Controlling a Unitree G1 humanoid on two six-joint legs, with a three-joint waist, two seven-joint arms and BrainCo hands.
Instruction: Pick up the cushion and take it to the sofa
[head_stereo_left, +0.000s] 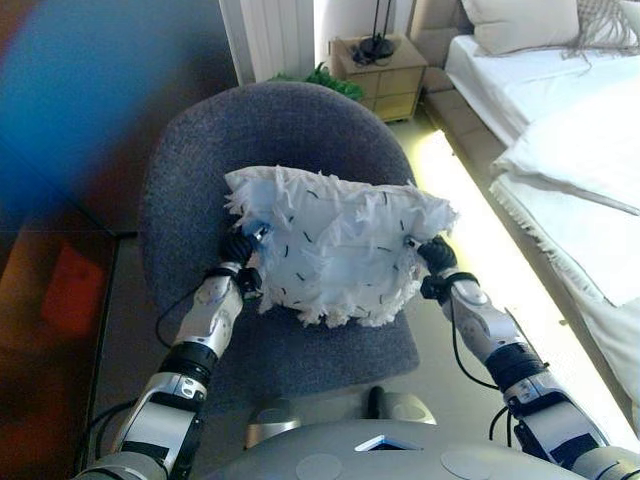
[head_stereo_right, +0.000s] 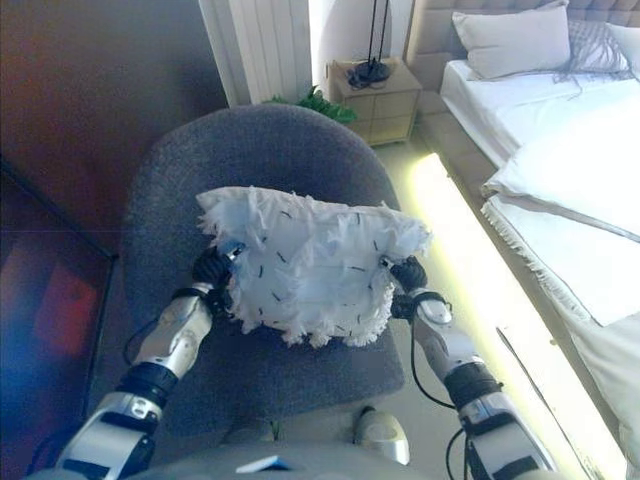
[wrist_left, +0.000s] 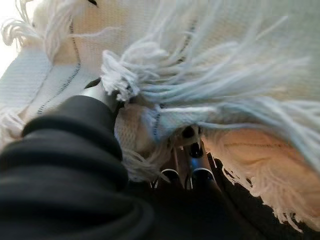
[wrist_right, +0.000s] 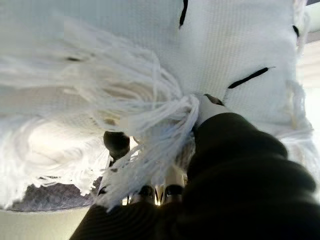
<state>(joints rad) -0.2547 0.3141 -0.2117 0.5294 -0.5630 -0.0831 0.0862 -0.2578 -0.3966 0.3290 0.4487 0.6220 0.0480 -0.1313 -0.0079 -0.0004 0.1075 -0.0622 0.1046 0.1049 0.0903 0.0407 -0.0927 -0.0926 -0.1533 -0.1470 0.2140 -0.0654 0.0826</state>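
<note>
A white fringed cushion (head_stereo_left: 330, 245) with short dark stitches is over the seat of a grey upholstered chair (head_stereo_left: 200, 160). My left hand (head_stereo_left: 238, 248) grips its left edge and my right hand (head_stereo_left: 436, 255) grips its right edge. In the left wrist view my thumb (wrist_left: 100, 92) presses on top of the cushion (wrist_left: 210, 45) and my fingers (wrist_left: 192, 150) curl beneath it. In the right wrist view my thumb (wrist_right: 207, 105) and fingers (wrist_right: 117, 142) pinch the cushion (wrist_right: 125, 40) the same way. I cannot tell whether the cushion touches the seat.
A bed (head_stereo_left: 560, 120) with white bedding and a pillow (head_stereo_left: 520, 22) runs along the right, with a lit strip (head_stereo_left: 470, 210) on the floor beside it. A wooden nightstand (head_stereo_left: 380, 75) and a green plant (head_stereo_left: 325, 80) stand behind the chair. A dark wall (head_stereo_left: 70, 150) is at left.
</note>
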